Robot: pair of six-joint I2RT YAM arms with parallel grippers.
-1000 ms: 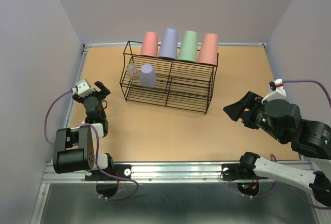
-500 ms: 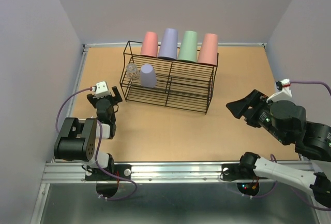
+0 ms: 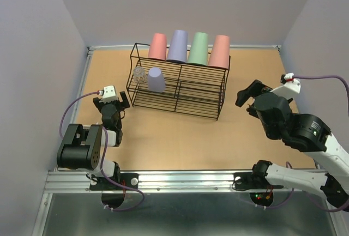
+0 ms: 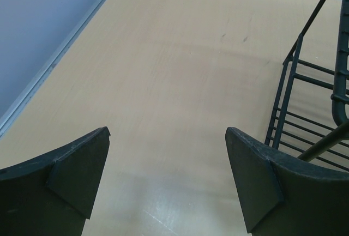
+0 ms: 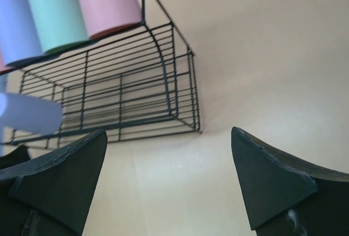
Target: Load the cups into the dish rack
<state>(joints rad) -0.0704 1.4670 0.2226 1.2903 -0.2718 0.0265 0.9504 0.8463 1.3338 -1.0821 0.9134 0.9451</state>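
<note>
Both grippers stand apart over the tan table (image 3: 163, 138), and all six cups sit in the dish rack (image 3: 175, 95).
The left gripper (image 3: 112, 104) has its jaws wide with only tabletop between them. The rack's near-left corner is just ahead to its right, and the grey left wall (image 3: 38, 56) and its edge rail run along its other side. The right gripper (image 3: 249, 95) is also spread and grips nothing, with the rack's end ahead to its left and the right wall (image 3: 322, 29) behind. On the rack top stand a pink cup (image 3: 157, 46), a lavender cup (image 3: 178, 46), a green cup (image 3: 199, 48) and a second pink cup (image 3: 220, 52). Lower down are a second lavender cup (image 3: 156, 79) and a clear cup (image 3: 139, 72). The rack stands between the two grippers.
</note>
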